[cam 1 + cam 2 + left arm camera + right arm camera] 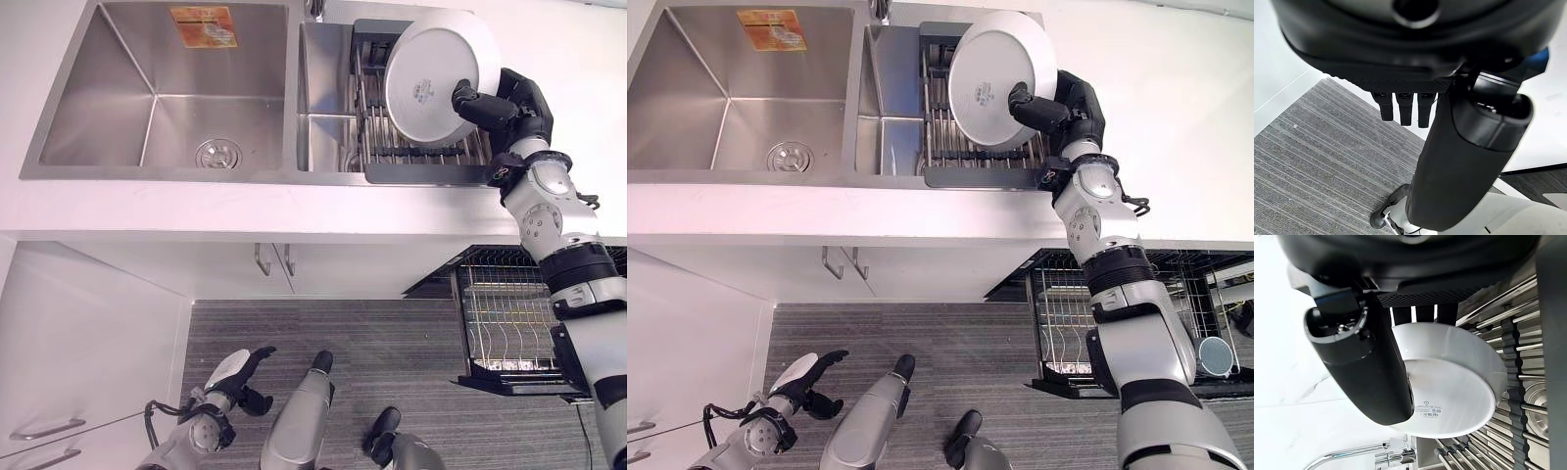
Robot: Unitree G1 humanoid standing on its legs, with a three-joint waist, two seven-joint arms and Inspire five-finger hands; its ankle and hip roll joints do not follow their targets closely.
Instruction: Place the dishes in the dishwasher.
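A white plate (431,83) stands tilted above the metal drying rack (382,147) in the small right sink basin. My right hand (500,106) is shut on the plate's right rim, thumb (1369,367) across its underside (1449,387) and fingers behind it. Below the counter at the right, the dishwasher's wire rack (509,323) is pulled out over the floor; a round dish (1213,354) sits in it at the far right. My left hand (240,377) hangs low near the floor, fingers relaxed and holding nothing.
A large steel sink basin (167,88) with a drain lies to the left of the rack. A faucet (1371,455) stands behind the sink divider, left of the rack. White cabinet doors with handles (274,259) are under the counter. Grey striped carpet (392,343) covers the floor.
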